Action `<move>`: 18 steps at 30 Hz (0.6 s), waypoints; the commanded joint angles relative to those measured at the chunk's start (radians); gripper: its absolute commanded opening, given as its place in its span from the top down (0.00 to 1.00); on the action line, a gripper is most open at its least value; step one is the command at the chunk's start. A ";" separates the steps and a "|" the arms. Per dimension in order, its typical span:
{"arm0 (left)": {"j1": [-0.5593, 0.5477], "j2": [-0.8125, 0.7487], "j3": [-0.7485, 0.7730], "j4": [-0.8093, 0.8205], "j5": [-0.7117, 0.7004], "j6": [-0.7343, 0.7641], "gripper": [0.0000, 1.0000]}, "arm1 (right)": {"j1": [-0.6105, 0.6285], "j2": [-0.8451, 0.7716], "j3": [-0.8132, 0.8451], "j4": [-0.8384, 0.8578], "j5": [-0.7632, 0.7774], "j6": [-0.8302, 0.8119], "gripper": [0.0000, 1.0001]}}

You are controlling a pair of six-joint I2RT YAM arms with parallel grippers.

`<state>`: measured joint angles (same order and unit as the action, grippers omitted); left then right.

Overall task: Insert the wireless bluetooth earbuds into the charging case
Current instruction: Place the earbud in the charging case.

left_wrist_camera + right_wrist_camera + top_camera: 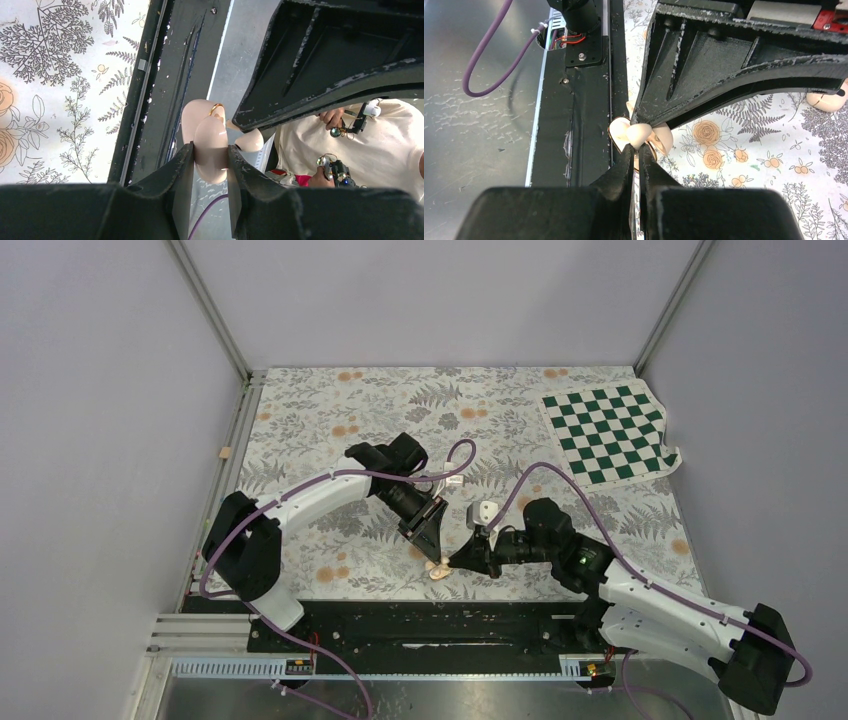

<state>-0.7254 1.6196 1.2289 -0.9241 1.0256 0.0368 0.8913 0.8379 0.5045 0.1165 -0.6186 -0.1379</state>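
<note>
The pale peach charging case [437, 568] is near the mat's front edge, lid open. My left gripper [431, 543] comes down on it from behind; in the left wrist view its fingers [186, 165] are shut on the case body [210, 157], with the gold-rimmed lid [196, 116] behind. My right gripper [456, 560] reaches in from the right. In the right wrist view it [638, 150] is shut on a peach-cream earbud [639, 134] right at the case's opening [620, 131]; this bud also shows in the left wrist view [250, 141]. A second earbud [827, 101] lies apart on the mat.
The black base rail [420, 625] and metal tray edge run just in front of the case. A green-and-white chequered cloth [610, 432] lies at the back right. A small tan block [225, 452] sits at the left frame rail. Floral mat [330, 430] covers the table.
</note>
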 commanded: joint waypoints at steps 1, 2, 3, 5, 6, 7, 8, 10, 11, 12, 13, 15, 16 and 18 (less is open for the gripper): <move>-0.004 -0.020 0.035 0.006 0.051 0.026 1.00 | 0.015 -0.009 -0.018 0.054 0.037 -0.009 1.00; -0.004 -0.023 0.033 0.005 0.053 0.027 1.00 | 0.015 -0.010 -0.018 0.054 0.042 -0.011 1.00; -0.003 -0.024 0.032 0.006 0.054 0.028 1.00 | 0.015 -0.011 -0.020 0.054 0.046 -0.015 1.00; -0.005 -0.026 0.029 0.006 0.056 0.028 1.00 | 0.015 -0.007 -0.019 0.050 0.050 -0.021 1.00; -0.005 -0.028 0.030 0.005 0.056 0.029 1.00 | 0.015 -0.004 -0.020 0.050 0.052 -0.022 1.00; -0.005 -0.029 0.030 0.006 0.057 0.029 1.00 | 0.015 -0.002 -0.022 0.054 0.054 -0.022 1.00; -0.006 -0.031 0.029 0.006 0.057 0.029 1.00 | 0.015 -0.001 -0.023 0.058 0.054 -0.022 1.00; -0.006 -0.032 0.029 0.006 0.057 0.029 1.00 | 0.015 0.002 -0.023 0.059 0.057 -0.025 1.00; -0.006 -0.032 0.028 0.007 0.058 0.029 1.00 | 0.015 0.004 -0.022 0.056 0.057 -0.025 1.00; -0.007 -0.032 0.029 0.006 0.058 0.030 1.00 | 0.016 0.007 -0.023 0.055 0.055 -0.025 1.00; -0.007 -0.031 0.029 0.006 0.058 0.031 1.00 | 0.017 0.007 -0.023 0.053 0.053 -0.025 1.00; -0.007 -0.030 0.029 0.006 0.060 0.031 1.00 | 0.019 0.008 -0.023 0.047 0.056 -0.032 1.00; -0.007 -0.032 0.029 0.005 0.061 0.031 1.00 | 0.021 0.007 -0.024 0.041 0.059 -0.037 1.00; -0.007 -0.032 0.029 0.006 0.068 0.033 1.00 | 0.026 0.003 -0.026 0.031 0.068 -0.046 1.00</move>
<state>-0.7254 1.6192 1.2289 -0.9310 1.0275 0.0505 0.9016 0.8402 0.4862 0.1215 -0.5854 -0.1452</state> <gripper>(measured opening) 0.272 0.028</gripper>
